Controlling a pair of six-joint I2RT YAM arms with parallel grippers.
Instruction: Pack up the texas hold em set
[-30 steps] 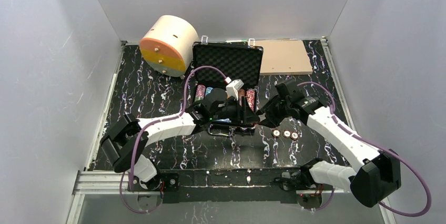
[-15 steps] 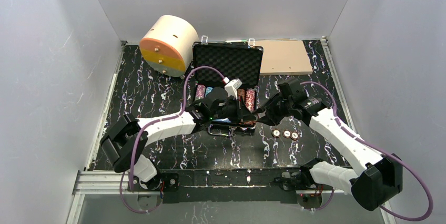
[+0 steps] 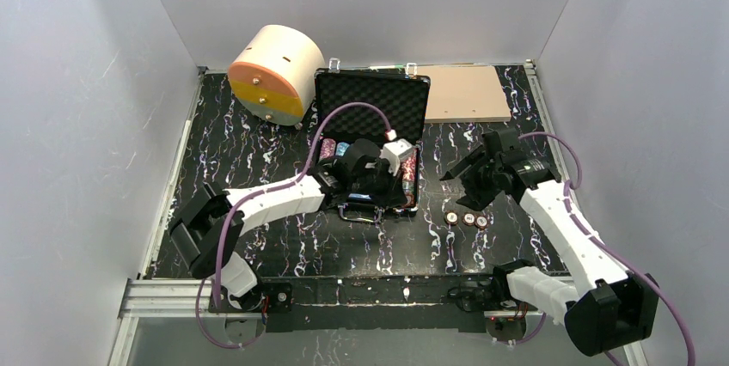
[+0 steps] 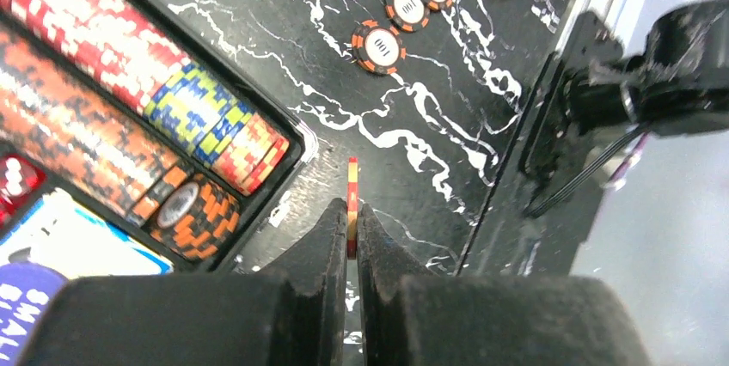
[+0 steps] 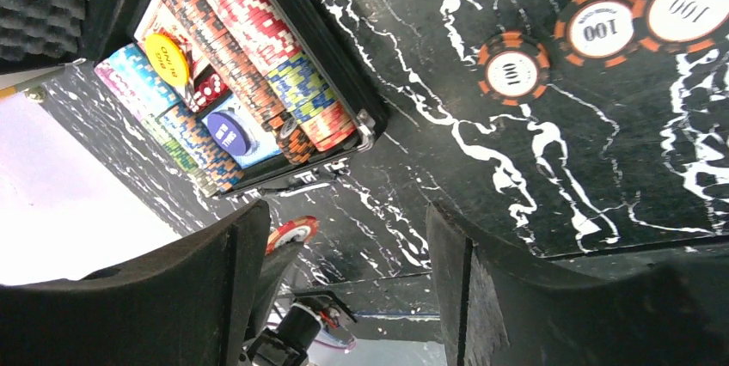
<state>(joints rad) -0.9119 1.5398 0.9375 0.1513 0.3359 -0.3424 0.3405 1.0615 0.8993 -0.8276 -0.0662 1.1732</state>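
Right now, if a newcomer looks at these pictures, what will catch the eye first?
First the open black briefcase at the middle of the table, its tray packed with rows of striped poker chips. Next the left gripper, shut on a single chip held edge-on beside the case. Three loose chips lie on the table right of the case; a big cream cylinder stands far left.

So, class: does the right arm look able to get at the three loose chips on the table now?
Probably yes: its gripper is open and empty, the chips lie bare on the table close by, and nothing stands between.
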